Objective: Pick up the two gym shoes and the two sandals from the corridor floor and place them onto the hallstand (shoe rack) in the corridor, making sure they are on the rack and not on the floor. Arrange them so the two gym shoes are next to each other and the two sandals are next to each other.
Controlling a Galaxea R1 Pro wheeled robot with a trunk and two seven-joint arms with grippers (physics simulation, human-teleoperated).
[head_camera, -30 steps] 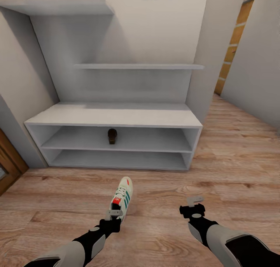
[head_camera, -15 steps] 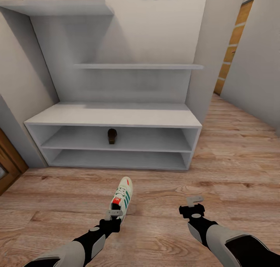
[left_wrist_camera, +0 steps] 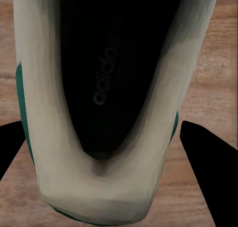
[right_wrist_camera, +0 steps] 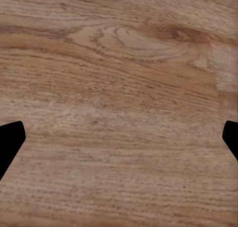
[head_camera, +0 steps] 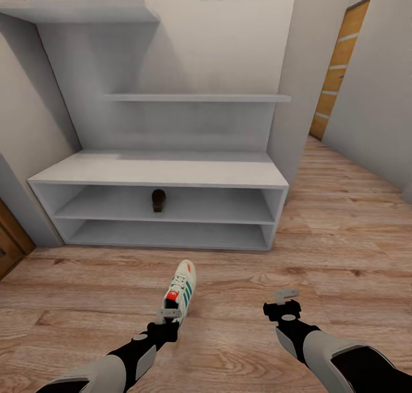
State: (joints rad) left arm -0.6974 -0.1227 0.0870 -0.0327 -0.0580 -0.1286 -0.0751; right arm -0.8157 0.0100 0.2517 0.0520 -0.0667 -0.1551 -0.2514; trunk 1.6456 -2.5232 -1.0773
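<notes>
Since a moment ago our view has swung slightly, so the hallstand [head_camera: 157,172] now sits a little further toward our left side of the head view, while our arms and the gym shoe [head_camera: 181,290] keep their places in it. We hold that shoe in our left gripper [head_camera: 168,313], whose fingers are closed on its heel end; the toe points toward the hallstand, and the shoe hangs over the corridor floor [head_camera: 320,250] well short of the rack. In the left wrist view we look down into the shoe's dark insole [left_wrist_camera: 106,73], with our dark fingertips [left_wrist_camera: 208,152] on either side of the white heel. Our right gripper [head_camera: 284,301] holds nothing, its fingers spread wide above bare planks, beside the shoe. One brown sandal [head_camera: 158,200] lies in the hallstand's upper open compartment, near its middle.
</notes>
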